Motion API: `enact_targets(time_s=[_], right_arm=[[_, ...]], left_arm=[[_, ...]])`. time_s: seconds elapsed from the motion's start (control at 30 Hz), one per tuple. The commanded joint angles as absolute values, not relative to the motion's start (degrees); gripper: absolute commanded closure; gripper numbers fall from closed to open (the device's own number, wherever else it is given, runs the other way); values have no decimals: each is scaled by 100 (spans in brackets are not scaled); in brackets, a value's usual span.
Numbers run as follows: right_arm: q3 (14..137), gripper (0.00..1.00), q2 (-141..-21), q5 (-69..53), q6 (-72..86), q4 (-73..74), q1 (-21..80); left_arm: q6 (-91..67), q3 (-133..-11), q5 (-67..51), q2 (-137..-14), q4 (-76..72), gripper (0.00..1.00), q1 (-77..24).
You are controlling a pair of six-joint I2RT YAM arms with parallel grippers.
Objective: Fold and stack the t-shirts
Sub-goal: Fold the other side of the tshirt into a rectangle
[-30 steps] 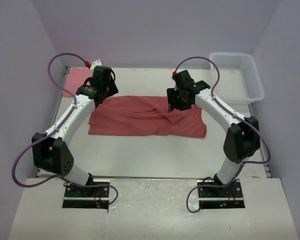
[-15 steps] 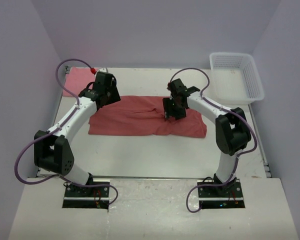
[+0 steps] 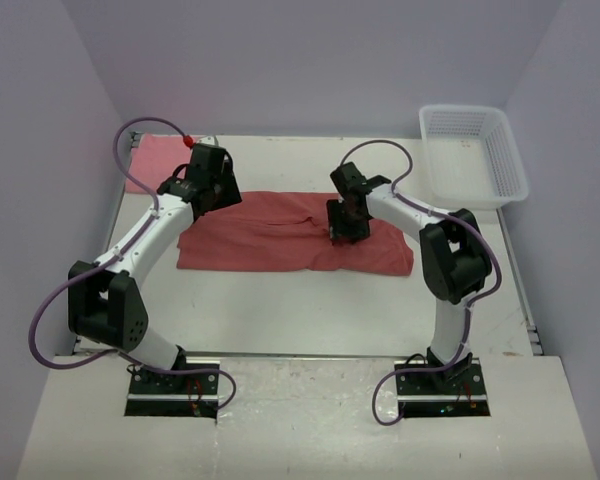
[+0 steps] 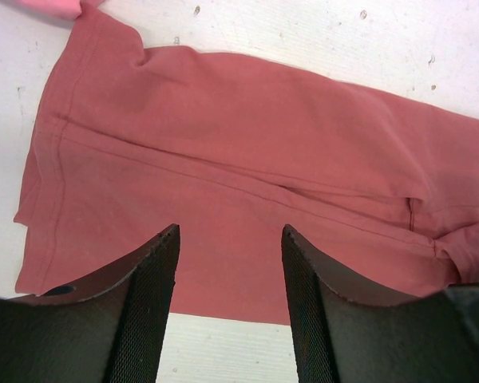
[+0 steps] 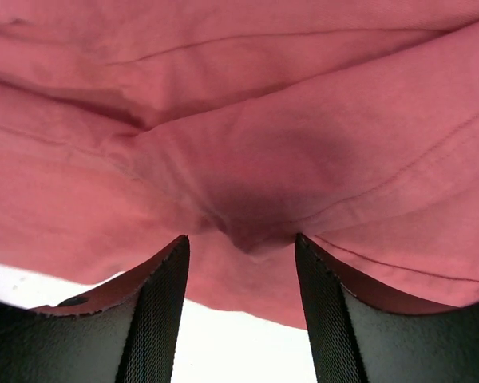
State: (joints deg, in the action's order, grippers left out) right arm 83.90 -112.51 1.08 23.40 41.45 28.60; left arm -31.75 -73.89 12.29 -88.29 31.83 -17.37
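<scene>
While the brick-red t-shirt [image 3: 280,240] lies only partly folded, the pink t-shirt [image 3: 152,158] sits apart, unstacked — left gripper [image 4: 227,303] agape above cloth, right gripper [image 5: 241,311] parted astride a pucker.

The right end effector [image 3: 343,231] has come down toward the brick-red t-shirt [image 3: 270,242].

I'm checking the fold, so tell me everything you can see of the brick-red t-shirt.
The brick-red t-shirt looks like soft cotton knit with stitched seams. It lies flat as a wide band across the middle of the table, creased near its centre. The right end effector, jaws apart, sits low over a pucker there; the left end effector hangs open above its left part.
</scene>
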Motion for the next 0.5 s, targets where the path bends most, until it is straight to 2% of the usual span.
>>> enact_targets(time_s=[0.0,0.1,0.13,0.23,0.37,0.43,0.47], right_arm=[[8674,44,-11346,667,2566,4262,2883],[8850,51,-11540,905,2645,4394,2883],[8885,59,-11584,984,2654,4447,2883],[9009,73,-11672,1090,2698,4509,2874],[9158,77,-11733,1213,2707,4597,2883],[9255,83,-11716,1353,2725,4667,2892],[9281,89,-11690,1371,2707,4676,2883]], left_arm=[[-2979,-7445,1152,-8561,3094,45,-1723],[-2971,-7436,1099,-8499,3085,45,-1723],[-2971,-7427,1099,-8482,3085,45,-1723],[-2936,-7427,1099,-8420,3102,45,-1723],[-2874,-7427,1134,-8341,3129,45,-1714],[-2839,-7427,1134,-8323,3120,45,-1714],[-2830,-7427,1142,-8332,3111,45,-1714]])
